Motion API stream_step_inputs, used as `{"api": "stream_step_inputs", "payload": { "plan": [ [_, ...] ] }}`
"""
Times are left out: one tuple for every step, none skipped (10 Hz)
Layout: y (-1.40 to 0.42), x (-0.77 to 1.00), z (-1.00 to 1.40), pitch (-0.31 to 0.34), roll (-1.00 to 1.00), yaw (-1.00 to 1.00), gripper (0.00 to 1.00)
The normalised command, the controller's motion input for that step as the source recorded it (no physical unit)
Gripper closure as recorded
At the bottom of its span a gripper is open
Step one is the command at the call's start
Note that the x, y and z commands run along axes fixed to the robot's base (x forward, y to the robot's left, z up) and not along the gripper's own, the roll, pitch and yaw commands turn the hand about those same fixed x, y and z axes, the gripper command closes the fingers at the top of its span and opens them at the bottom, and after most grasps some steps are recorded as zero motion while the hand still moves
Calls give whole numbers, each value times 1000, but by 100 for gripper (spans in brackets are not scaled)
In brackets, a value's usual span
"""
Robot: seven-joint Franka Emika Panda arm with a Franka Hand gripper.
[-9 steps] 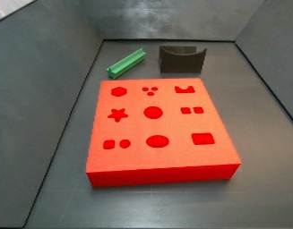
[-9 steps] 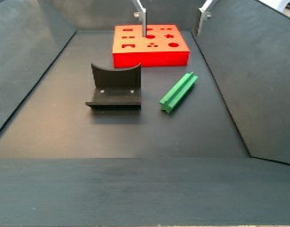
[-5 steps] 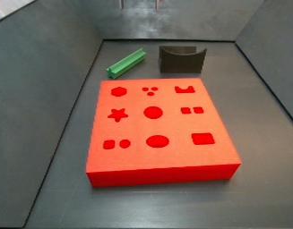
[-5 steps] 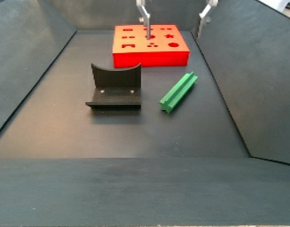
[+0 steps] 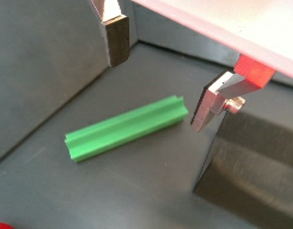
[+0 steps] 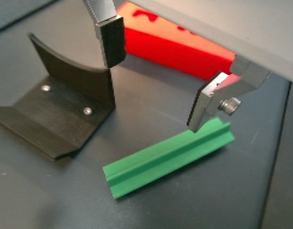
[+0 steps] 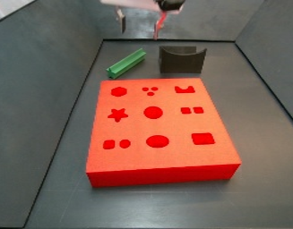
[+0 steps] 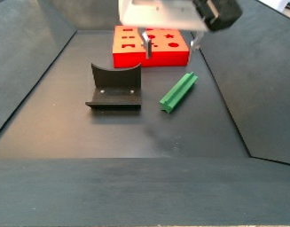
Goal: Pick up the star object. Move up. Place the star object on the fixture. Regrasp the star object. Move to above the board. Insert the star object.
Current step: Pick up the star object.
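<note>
The board (image 7: 160, 130) is lying flat at the centre of a side view, filling part of the dark tray floor (image 7: 160, 201), with the fixture (image 7: 182, 59) standing just beyond its far edge at upper centre. The star object (image 7: 127, 62) is lying on the floor at upper left of that view, beside the fixture and apart from it, untouched. The gripper (image 6: 163, 76) is hovering above the star object (image 6: 168, 159) with its jaws spread wide and holding nothing, both fingers (image 6: 110, 40) clear of the piece.
</note>
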Motion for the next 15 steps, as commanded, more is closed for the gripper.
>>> {"api": "stream_step_inputs", "payload": {
  "plan": [
    [0,-123,-477,-109,36,0,0],
    [40,-103,-769,-141,131,-80,0],
    [40,-194,-823,-140,164,-86,0],
    [0,-203,-809,-129,199,-77,0],
    [0,-189,-757,-106,236,-111,0],
    [0,-163,-766,-121,231,-140,0],
    [0,-166,-737,-160,197,-160,0],
    [0,-269,-597,-271,149,-203,0],
    [-26,-286,-506,-321,160,-234,0],
    [-40,-297,-449,-277,143,-234,0],
    [0,0,-37,-119,0,-106,0],
    [0,0,0,0,0,0,100],
    [0,0,0,0,0,0,100],
    [0,0,0,0,0,0,100],
    [0,0,0,0,0,0,100]
  ]
}}
